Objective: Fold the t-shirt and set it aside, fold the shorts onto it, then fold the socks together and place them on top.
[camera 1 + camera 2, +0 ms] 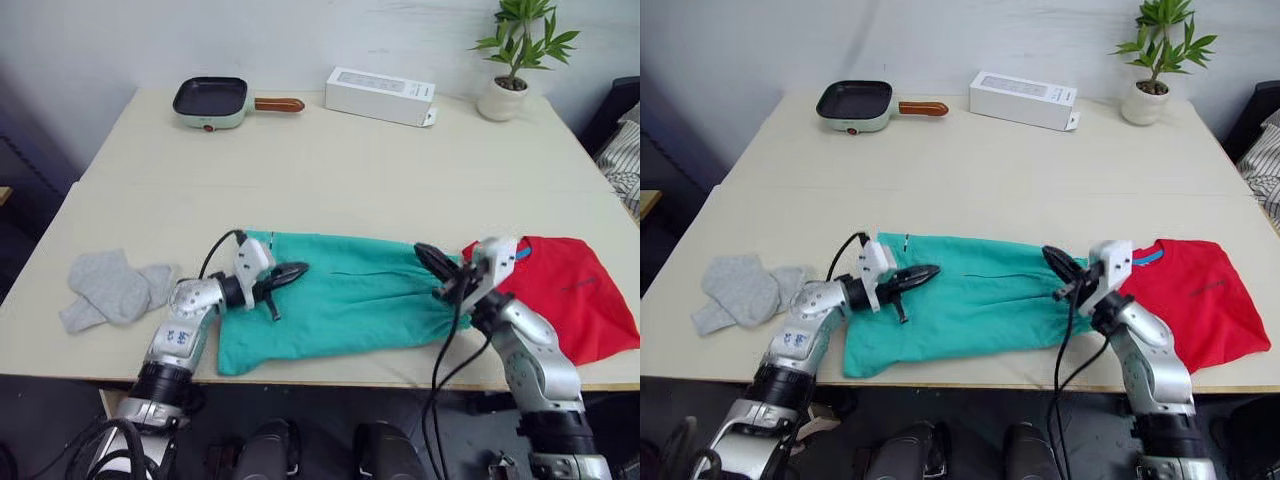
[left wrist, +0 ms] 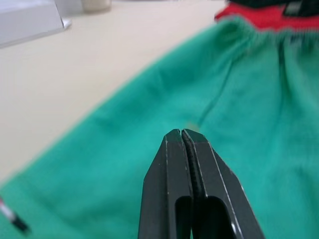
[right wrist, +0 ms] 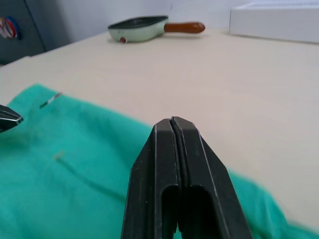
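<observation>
Your left gripper (image 1: 296, 270) had its fingers pressed together, empty, over the left end of the shorts (image 1: 345, 297); your right gripper (image 1: 430, 262) was likewise closed on nothing above their right end. On the table (image 1: 330, 170), the t-shirt (image 1: 570, 290) lay folded at the front right corner, its near edge just under the shorts' waistband. The shorts were spread flat along the front edge, between both arms. The socks (image 1: 113, 287) sat bunched together near the front left corner, apart from the shorts.
</observation>
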`<action>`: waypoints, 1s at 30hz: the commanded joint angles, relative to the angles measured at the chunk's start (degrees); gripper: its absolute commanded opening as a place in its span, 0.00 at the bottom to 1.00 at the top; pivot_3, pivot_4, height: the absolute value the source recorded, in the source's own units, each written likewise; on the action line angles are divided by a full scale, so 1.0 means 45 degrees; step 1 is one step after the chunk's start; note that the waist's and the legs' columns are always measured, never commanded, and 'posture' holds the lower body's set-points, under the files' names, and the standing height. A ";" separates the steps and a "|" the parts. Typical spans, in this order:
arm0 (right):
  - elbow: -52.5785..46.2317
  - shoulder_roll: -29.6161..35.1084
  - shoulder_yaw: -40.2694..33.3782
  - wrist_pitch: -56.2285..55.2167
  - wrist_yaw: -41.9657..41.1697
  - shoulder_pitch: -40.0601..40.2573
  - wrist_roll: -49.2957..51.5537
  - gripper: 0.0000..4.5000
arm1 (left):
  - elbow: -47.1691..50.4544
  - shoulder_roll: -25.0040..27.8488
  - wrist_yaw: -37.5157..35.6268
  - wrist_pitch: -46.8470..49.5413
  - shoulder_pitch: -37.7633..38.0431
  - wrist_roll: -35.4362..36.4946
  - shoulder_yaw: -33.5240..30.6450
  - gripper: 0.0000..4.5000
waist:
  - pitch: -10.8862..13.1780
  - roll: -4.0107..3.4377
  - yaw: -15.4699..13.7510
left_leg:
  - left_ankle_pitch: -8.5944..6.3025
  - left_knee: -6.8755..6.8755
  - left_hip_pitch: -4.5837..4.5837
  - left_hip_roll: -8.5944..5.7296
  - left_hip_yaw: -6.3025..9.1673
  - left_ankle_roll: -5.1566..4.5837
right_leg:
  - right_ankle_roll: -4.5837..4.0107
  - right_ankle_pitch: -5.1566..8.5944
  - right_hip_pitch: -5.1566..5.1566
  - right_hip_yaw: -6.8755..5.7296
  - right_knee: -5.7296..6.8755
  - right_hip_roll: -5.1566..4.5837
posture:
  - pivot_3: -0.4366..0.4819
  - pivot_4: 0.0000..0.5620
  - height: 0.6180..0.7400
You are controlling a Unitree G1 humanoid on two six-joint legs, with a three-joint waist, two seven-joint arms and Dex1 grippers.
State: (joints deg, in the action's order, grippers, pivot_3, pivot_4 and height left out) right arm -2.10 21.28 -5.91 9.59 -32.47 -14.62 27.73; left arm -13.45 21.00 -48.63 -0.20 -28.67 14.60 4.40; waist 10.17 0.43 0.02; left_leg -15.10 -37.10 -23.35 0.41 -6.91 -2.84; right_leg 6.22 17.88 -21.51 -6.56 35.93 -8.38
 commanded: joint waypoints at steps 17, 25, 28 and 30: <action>0.2610 0.0340 -0.1138 -0.4077 0.1405 0.0585 -0.2457 0.00 | -0.2412 -0.0772 0.0965 -0.0121 -0.0412 -0.1864 0.0717 0.01 | 0.0005 0.0009 0.0023 | 0.0006 0.0004 -0.0002 -0.0023 -0.0027 -0.0083 | 0.0023 -0.0009 0.0018 -0.0014 -0.0041 0.0008 | 0.48 0.27 1.00; -0.2489 0.1502 -0.3304 0.2688 0.0418 0.2719 0.4554 0.20 | -0.1338 -0.1052 -0.0170 -0.1299 -0.0553 -0.0604 0.0103 0.00 | 0.0014 -0.0004 -0.0008 | -0.0003 0.0023 -0.0013 0.0003 -0.0017 -0.0070 | 0.0016 -0.0006 -0.0003 0.0019 -0.0051 0.0003 | 0.48 0.27 1.00; -0.4215 0.2374 -0.4598 0.5547 0.1358 0.4474 0.8171 0.43 | -0.0612 -0.1127 -0.1153 -0.1139 -0.0912 -0.0001 0.0344 0.00 | 0.0014 -0.0004 -0.0128 | -0.0035 0.0022 -0.0034 0.0004 0.0005 -0.0092 | 0.0013 -0.0005 0.0001 0.0007 -0.0087 -0.0009 | 0.48 0.27 1.00; -0.4740 0.2781 -0.5507 0.6741 0.2272 0.5548 1.0322 0.59 | -0.0273 -0.1212 -0.1655 -0.0922 -0.1095 0.0152 0.0622 0.00 | 0.0014 -0.0005 -0.0206 | -0.0053 0.0016 -0.0036 0.0006 0.0010 -0.0124 | 0.0012 -0.0004 0.0009 0.0003 -0.0100 -0.0007 | 0.48 0.27 1.00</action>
State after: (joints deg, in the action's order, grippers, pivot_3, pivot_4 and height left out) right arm -19.88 32.63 -26.57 35.49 -25.30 8.68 65.52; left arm -17.90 16.13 -53.94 -4.33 -32.76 13.70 6.12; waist 10.23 0.41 -0.91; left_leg -15.35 -37.04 -23.54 0.42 -6.88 -3.44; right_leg 6.28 17.86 -21.46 -6.54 35.43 -8.42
